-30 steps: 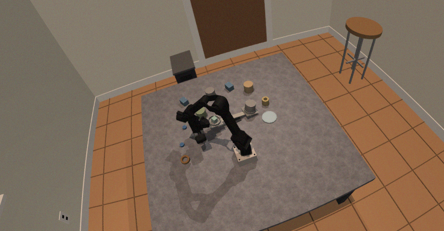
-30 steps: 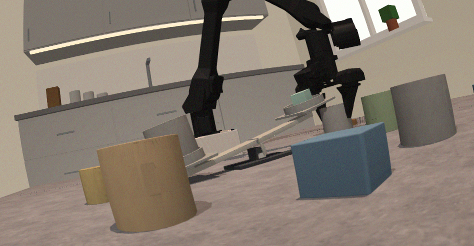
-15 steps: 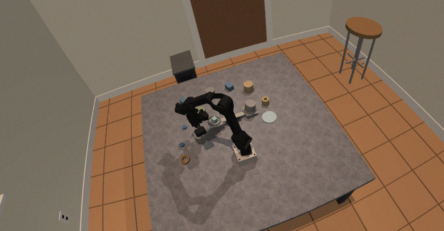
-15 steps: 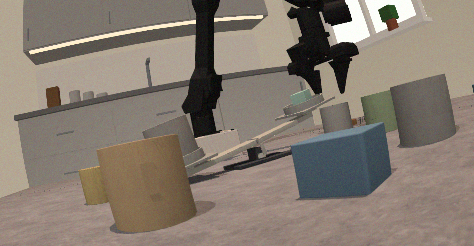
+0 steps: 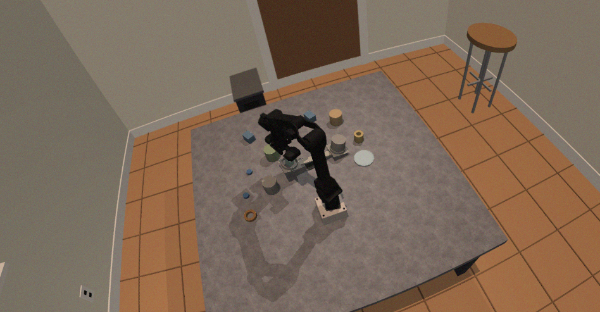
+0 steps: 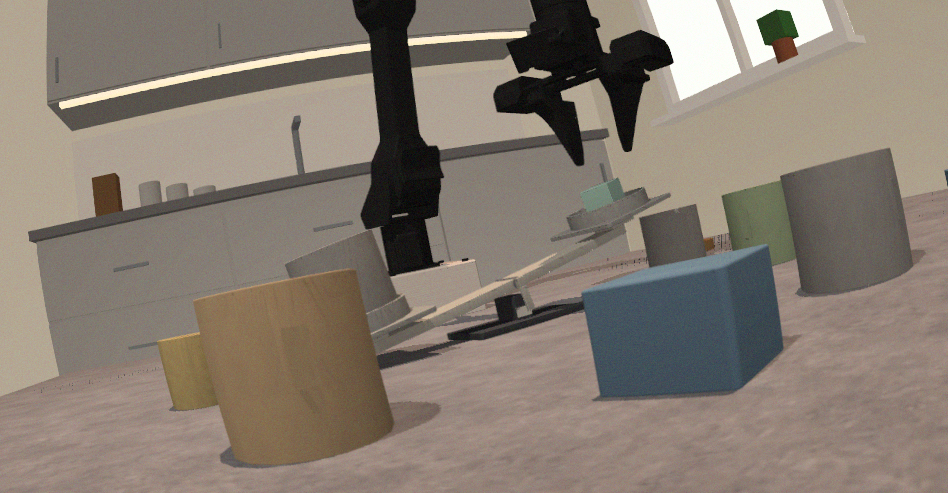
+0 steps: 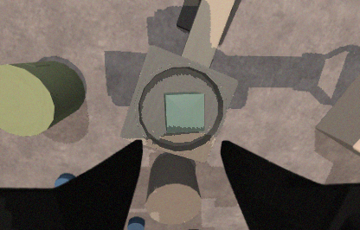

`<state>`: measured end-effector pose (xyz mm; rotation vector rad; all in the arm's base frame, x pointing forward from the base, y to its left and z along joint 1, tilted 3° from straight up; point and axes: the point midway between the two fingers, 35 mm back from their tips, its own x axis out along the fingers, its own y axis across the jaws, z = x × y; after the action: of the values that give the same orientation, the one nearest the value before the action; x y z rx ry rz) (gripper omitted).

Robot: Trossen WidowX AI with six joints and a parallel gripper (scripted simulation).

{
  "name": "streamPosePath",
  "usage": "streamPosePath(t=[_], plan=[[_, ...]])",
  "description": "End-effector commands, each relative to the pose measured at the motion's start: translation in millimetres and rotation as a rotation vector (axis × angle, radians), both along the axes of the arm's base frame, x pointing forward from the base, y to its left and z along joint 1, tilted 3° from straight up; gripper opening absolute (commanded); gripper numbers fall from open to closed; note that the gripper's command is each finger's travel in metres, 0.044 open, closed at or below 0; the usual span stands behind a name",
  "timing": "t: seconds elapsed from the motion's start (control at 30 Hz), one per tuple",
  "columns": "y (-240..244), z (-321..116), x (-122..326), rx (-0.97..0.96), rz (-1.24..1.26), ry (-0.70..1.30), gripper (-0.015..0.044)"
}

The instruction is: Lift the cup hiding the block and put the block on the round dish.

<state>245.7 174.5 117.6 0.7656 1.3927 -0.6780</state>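
Note:
My gripper is open and empty, pointing down above the raised end of the balance. The pale teal block sits uncovered inside the round rim of that end, a little below the fingertips. One grey cup stands on the table beside that end. The other grey cup stands on the lowered end, tilted with it. The round pale dish lies near the lowered end, with nothing on it.
A green cylinder stands beside the raised end. A large grey cylinder, tan cylinder, blue block and yellow hollow cylinder stand around the balance. Small blue discs lie leftward.

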Motion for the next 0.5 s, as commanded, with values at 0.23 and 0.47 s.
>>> streamPosePath(t=[0.23,0.47], plan=[[-11.3,-0.6,5.0,-0.002,0.054,-0.004,0.0260],[-11.1,-9.1,5.6,-0.002,0.054,-0.004,0.0260]])
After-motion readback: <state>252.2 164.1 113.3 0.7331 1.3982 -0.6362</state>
